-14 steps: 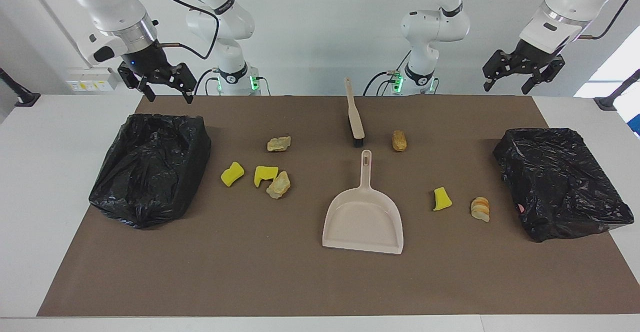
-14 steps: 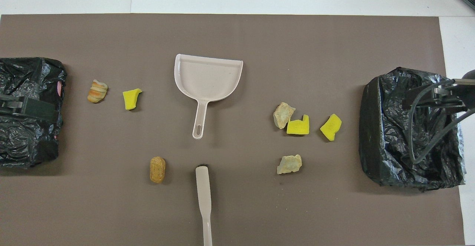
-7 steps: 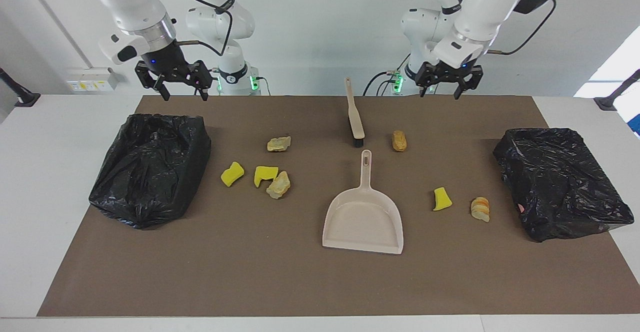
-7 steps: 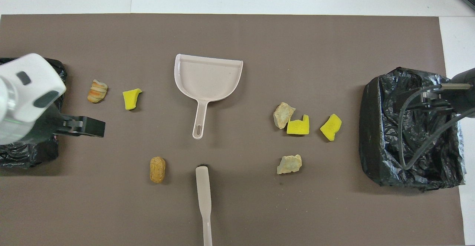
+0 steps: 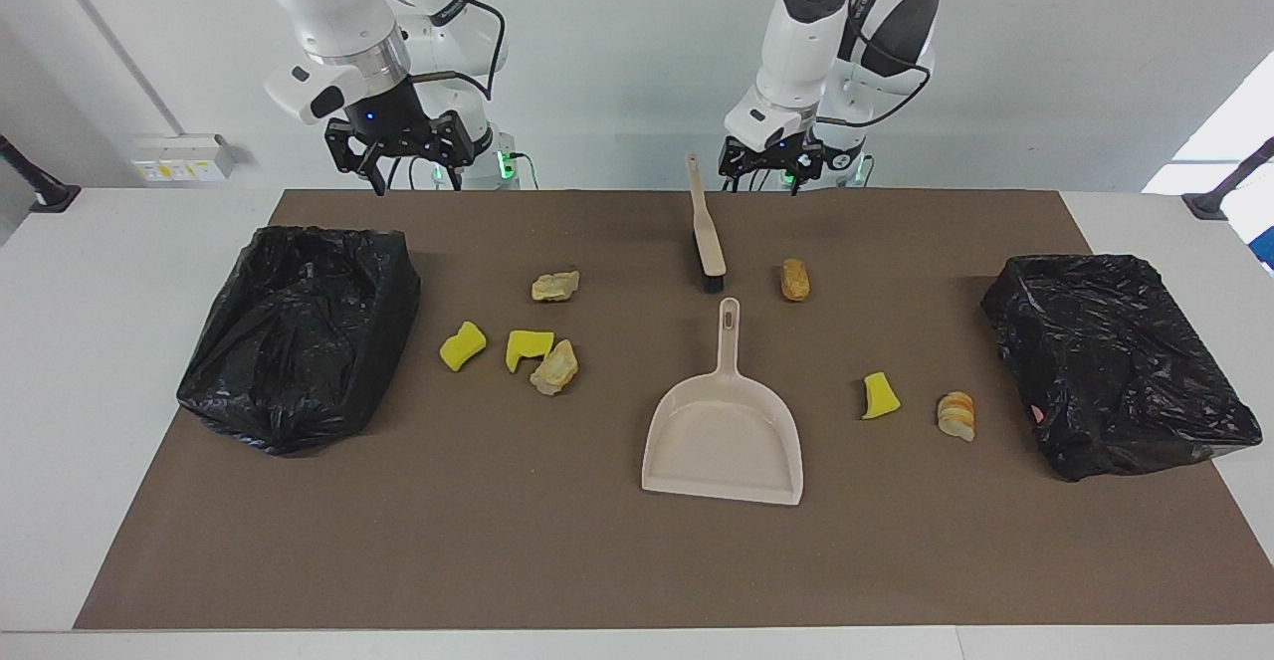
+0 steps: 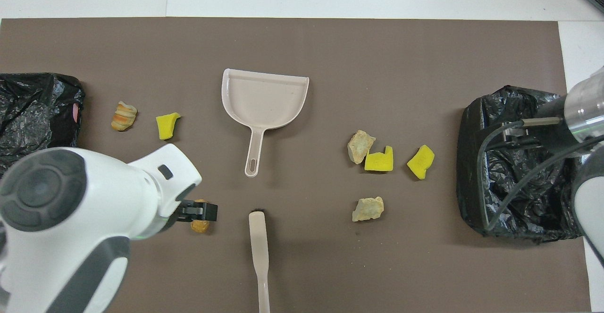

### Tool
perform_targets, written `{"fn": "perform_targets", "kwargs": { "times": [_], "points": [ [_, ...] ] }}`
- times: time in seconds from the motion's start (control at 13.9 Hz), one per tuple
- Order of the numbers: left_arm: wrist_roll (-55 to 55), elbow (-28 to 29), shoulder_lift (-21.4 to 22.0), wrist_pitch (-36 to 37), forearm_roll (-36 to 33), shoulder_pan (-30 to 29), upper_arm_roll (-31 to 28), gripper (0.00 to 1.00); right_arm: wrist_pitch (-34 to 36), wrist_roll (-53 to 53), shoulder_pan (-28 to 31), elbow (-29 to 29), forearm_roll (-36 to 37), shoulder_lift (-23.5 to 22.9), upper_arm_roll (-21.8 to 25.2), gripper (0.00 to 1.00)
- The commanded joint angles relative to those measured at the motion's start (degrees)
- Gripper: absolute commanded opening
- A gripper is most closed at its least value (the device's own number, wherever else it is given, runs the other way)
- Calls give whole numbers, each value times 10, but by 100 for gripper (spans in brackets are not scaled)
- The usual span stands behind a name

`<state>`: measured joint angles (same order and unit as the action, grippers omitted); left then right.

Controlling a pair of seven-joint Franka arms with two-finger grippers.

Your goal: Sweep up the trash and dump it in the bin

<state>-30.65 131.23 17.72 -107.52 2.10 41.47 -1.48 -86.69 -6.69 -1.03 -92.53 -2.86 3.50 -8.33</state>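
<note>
Taken across the facing view in order.

Black-bagged bin (image 5: pixel 299 336) at the right arm's end of the brown mat (image 5: pixel 498 541): no scrap visible in it.

Right gripper (image 5: pixel 401 157): raised high beside that bin, fingers spread, holding nothing. In the overhead view only its wrist and cable show, above the bin.

Trash, first group: a yellow sponge chunk (image 5: pixel 462 344), a second yellow sponge chunk (image 5: pixel 529 346) and a tan rock-like lump (image 5: pixel 554 368) touching that second chunk. A further pale rock-like lump (image 5: pixel 555 286) lies apart, nearer the robots.

Beige brush (image 5: pixel 706 227): flat on the mat at the middle, dark bristle end pointing to the dustpan, handle toward the robots.

Beige dustpan (image 5: pixel 725 431): flat, open mouth away from the robots, handle tip just short of the brush bristles. Pan holds no scrap.

Left gripper (image 5: pixel 768 164): raised over the mat, near the orange-brown lump, fingers spread and holding nothing. In the overhead view it overlaps the orange-brown lump (image 6: pixel 200 226), but the facing view shows it well clear.

Trash, second group: that orange-brown lump beside the brush head; a third yellow sponge chunk (image 5: pixel 879 395) and a striped bread-like lump (image 5: pixel 956 415) near each other, farther from the robots.

Second black-bagged bin (image 5: pixel 1115 361) at the left arm's end. All seven scraps lie on the mat.
</note>
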Motion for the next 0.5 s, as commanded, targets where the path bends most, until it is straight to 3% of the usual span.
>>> {"fn": "perform_targets", "kwargs": {
  "times": [0.0,0.14,0.43],
  "points": [
    [-49,72,22,-57,-6,56,-8,100,-19,-13,1,-23,-9,16,0,100],
    [-96,131,21,-127,-5,107,-8,100,-20,-5,1,-27,-9,17,0,100],
    [-150,175,20,-177,-4,175,-7,100,-22,-9,-11,-40,-11,22,-5,100]
  ]
}}
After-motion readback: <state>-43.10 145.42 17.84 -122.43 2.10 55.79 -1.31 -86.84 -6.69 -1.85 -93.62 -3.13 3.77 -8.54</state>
